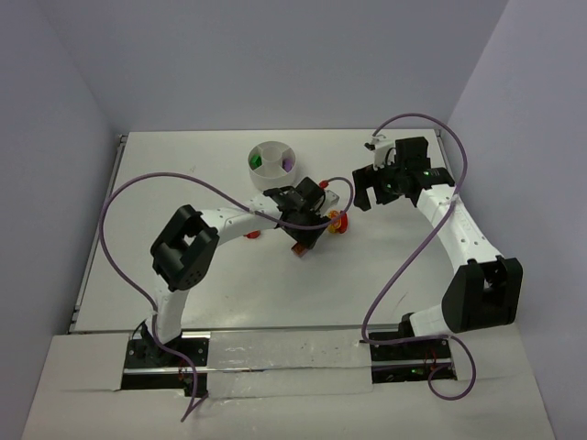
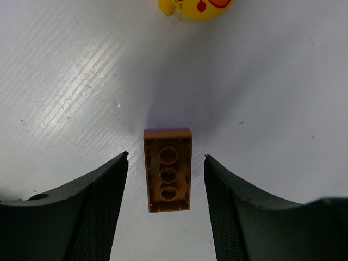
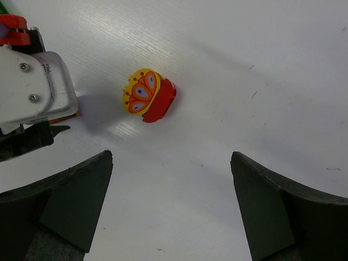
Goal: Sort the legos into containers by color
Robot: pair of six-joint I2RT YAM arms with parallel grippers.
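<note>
Closest to the arm bases, a red brick (image 1: 252, 235) lies on the table (image 1: 183, 156) just beside the left arm's forearm, apart from the other pieces.

A little further out, the left gripper (image 2: 166, 156) points down at the table with its jaws partly parted; a brown brick (image 2: 168, 169) lies between them, hollow underside up (three round tubes show inside it); a strip of bare table shows on each side, so neither jaw touches it and nothing is held.

Just beyond that brick sits a yellow-and-red piece (image 3: 148, 95), rounded, with a painted yellow face and a red back; it rests on the table between the two grippers, touching neither.

The right gripper (image 3: 171, 156) hovers on the far side of that piece, jaws spread wide and holding nothing; the piece lies ahead of its fingertips, not between them.

Farthest out stands the white bowl (image 1: 261, 179); a green piece (image 1: 260, 162) lies in its left section and a purple piece (image 1: 287, 164) in its right section.
</note>
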